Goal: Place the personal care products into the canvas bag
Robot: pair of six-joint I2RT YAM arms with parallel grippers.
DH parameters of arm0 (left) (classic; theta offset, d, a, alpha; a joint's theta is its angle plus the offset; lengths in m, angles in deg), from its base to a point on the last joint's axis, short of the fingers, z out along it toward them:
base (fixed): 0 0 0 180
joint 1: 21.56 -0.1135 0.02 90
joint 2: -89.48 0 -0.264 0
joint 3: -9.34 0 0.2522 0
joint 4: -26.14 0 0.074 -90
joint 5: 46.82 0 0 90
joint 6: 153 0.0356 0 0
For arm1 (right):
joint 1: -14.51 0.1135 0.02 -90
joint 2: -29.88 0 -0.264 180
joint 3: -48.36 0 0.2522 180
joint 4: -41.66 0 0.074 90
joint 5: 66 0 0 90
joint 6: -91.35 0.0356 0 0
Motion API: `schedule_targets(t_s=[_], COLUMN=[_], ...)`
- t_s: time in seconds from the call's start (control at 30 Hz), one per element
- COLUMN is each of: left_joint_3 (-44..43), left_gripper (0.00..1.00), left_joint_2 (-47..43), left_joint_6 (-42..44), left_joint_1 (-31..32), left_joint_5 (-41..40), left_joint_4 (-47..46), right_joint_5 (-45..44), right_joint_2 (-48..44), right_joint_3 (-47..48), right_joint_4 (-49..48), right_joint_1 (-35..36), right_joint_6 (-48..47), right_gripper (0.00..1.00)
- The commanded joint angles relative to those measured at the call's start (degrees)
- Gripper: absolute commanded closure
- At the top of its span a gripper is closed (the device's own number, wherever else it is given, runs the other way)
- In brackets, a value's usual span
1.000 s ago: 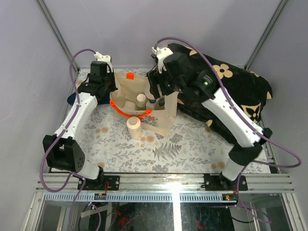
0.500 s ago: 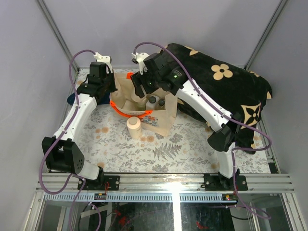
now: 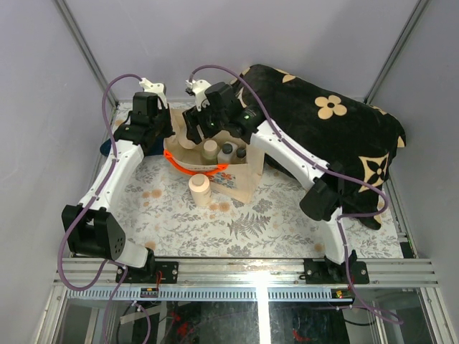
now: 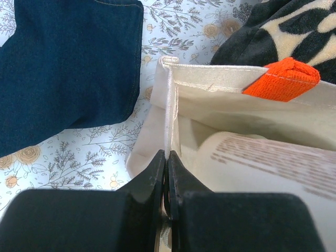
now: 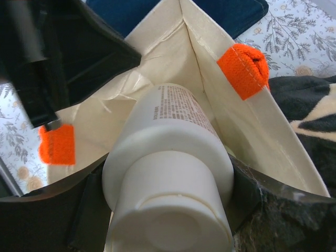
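Observation:
The beige canvas bag (image 3: 233, 179) with orange handles (image 3: 190, 168) stands open mid-table. My left gripper (image 3: 162, 132) is shut on its left rim seam (image 4: 169, 121). My right gripper (image 3: 192, 135) is shut on the pale cream cylinder (image 5: 176, 142), held nose-down inside the bag's mouth (image 5: 173, 58). Its printed side also shows in the left wrist view (image 4: 262, 157). A tan-capped bottle (image 3: 209, 149) and two dark-capped bottles (image 3: 226, 150) stand inside the bag. Another tan-capped bottle (image 3: 199, 188) stands on the table in front of the bag.
A large black flower-patterned cushion (image 3: 337, 129) lies behind and to the right of the bag. A folded dark blue denim cloth (image 4: 68, 63) lies left of the bag. The table has a floral cover (image 3: 251, 222).
My right arm has swung left from the bag's right side to over its mouth, bringing the cream cylinder down into the opening. The left gripper has kept its hold on the rim.

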State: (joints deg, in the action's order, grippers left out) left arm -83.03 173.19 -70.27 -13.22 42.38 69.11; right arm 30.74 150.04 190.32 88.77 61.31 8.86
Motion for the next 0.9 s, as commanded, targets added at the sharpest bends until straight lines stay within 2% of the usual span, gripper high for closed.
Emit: schedule_targets(t_s=[0.0, 0.23, 0.6, 0.87], left_joint_3=[-0.2, -0.5, -1.4, -1.6], left_gripper=[1.0, 1.0, 1.0, 1.0], left_joint_2=[-2.5, -2.8, -1.8, -1.3], left_joint_6=[0.2, 0.0, 0.1, 0.1], left_joint_1=[0.0, 0.0, 0.0, 0.0], left_joint_5=[-0.1, 0.0, -0.7, -1.2], left_joint_4=[-1.2, -0.9, -0.6, -0.8], right_joint_5=[-1.0, -6.9, -18.6, -19.0], right_joint_2=[1.5, 5.7, 8.5, 7.4], right_joint_3=[3.9, 6.5, 8.5, 4.4], right_joint_4=[-9.7, -7.7, 4.2, 8.0], right_joint_1=[-0.4, -0.3, -0.4, -0.6], right_joint_6=[-1.2, -4.6, -10.1, -10.5], right_gripper=[1.0, 1.0, 1.0, 0.99])
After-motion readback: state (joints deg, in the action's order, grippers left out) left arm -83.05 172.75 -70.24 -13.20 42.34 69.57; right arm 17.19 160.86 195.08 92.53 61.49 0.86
